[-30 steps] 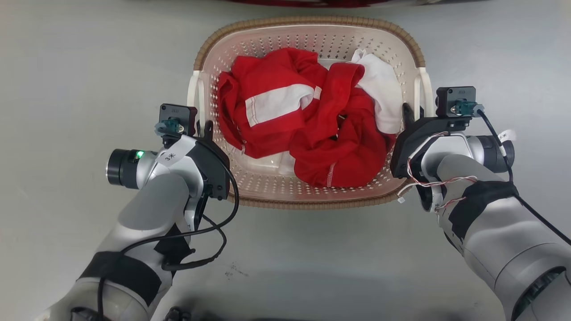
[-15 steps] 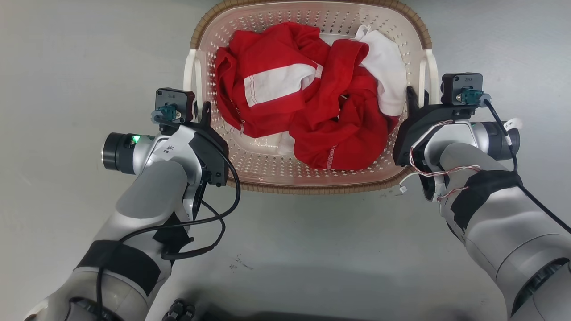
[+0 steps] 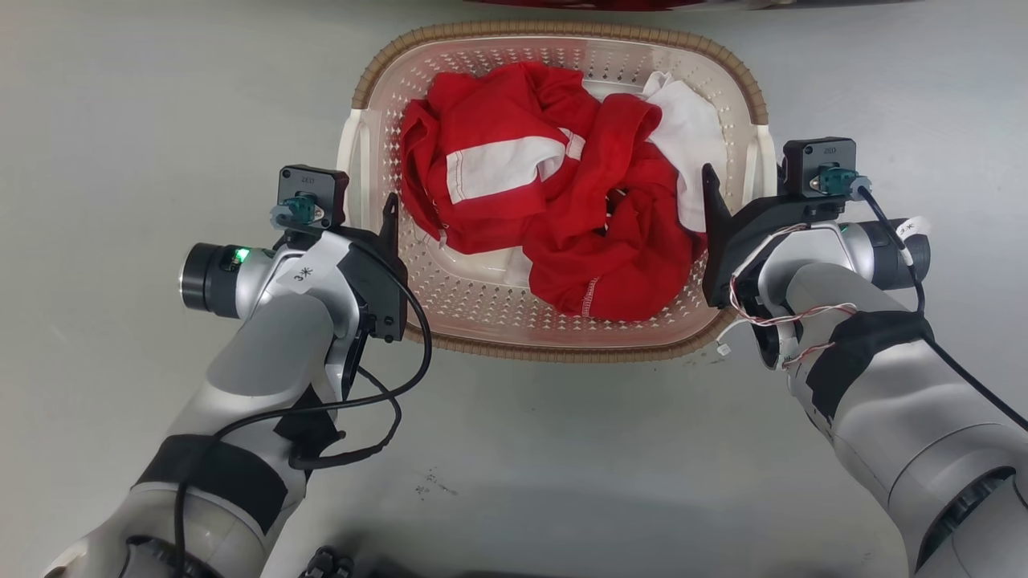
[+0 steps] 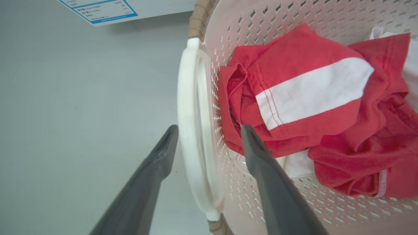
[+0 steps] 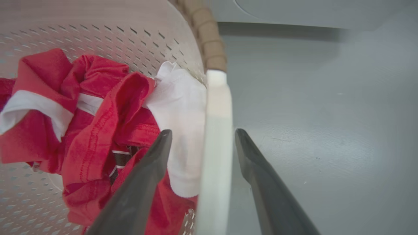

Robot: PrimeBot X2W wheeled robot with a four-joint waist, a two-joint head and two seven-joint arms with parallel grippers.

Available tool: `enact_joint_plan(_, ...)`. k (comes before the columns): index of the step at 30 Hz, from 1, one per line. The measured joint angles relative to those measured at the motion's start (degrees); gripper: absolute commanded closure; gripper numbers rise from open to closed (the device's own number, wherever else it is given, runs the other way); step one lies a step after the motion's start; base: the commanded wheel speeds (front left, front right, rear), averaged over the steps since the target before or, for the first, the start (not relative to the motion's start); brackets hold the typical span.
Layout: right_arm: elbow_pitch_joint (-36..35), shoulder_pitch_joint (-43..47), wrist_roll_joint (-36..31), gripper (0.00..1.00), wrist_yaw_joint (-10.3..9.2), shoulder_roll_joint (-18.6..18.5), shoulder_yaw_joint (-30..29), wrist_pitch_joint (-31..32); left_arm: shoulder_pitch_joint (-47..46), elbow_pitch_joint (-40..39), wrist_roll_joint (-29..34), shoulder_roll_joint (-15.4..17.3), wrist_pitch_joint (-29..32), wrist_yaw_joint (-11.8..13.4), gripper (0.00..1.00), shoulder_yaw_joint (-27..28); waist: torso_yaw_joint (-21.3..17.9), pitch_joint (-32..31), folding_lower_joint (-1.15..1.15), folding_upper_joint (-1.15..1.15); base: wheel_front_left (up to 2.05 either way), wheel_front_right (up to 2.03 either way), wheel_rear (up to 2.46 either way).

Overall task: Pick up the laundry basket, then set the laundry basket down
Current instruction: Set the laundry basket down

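Left gripper (image 4: 209, 127) is spread astride the laundry basket's (image 3: 562, 34) 9 o'clock handle (image 4: 187, 130); right gripper (image 5: 203, 131) is likewise spread at 3 o'clock. The basket lies at 12 o'clock, with red clothes (image 3: 562, 225) crowding the inner fingers.

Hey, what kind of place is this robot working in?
Probably a laundry area: a laundry basket of red and white clothes sits on a smooth grey floor, with a labelled white panel, maybe an appliance, beside it.

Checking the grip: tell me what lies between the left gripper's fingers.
The left wrist view shows the side handle of the laundry basket between the fingers of the left gripper, one finger outside, one inside by the red clothing.
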Motion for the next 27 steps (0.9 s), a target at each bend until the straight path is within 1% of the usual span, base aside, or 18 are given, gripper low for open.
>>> enact_joint_plan(11, 0.9, 0.0, 0.0, 0.0, 0.33, 0.2, 0.0, -0.7, 0.2, 0.7, -0.4, 0.0, -1.2, 0.1, 0.0, 0.0, -0.3, -2.1, 0.0, 0.0, 0.0, 0.0, 0.0)
enact_joint_plan(24, 0.9, 0.6, -0.5, 0.0, 2.52, -0.1, -0.6, -2.8, 1.9, 0.9, -0.7, 0.0, -3.9, 0.0, 0.0, 0.2, -1.4, -8.0, 0.0, 0.0, 0.0, 0.0, 0.0)
enact_joint_plan(25, 0.9, 0.6, -0.5, 0.0, 2.52, -0.1, -0.6, -2.8, 1.9, 0.9, -0.7, 0.0, -3.9, 0.0, 0.0, 0.2, -1.4, -8.0, 0.0, 0.0, 0.0, 0.0, 0.0)
enact_joint_plan(27, 0.8, 2.2, -0.2, 0.0, 2.64, -0.1, -1.3, -3.2, 2.8, 0.5, -0.7, 0.0, -4.7, 0.0, 0.0, 0.4, -1.7, -9.9, 0.01, 0.0, 0.0, 0.0, 0.0)
